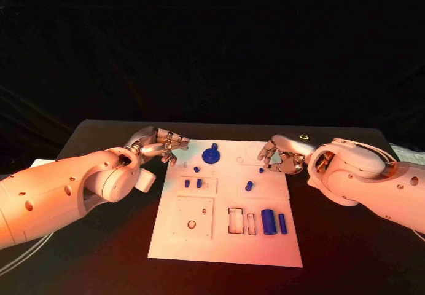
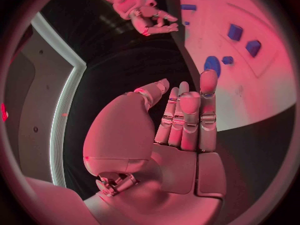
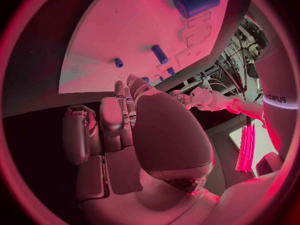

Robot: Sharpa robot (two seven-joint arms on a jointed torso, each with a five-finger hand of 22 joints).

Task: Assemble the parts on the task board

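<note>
Blue parts point(image 1: 268, 220) lie on task board point(image 1: 177, 243); both hands seemingly hold nothing, fingers apart.

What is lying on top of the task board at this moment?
On the task board lie scattered blue parts: a round disc, two cylinders near the right edge and several small pieces. Nothing covers the board; both hands are at its far corners.
</note>
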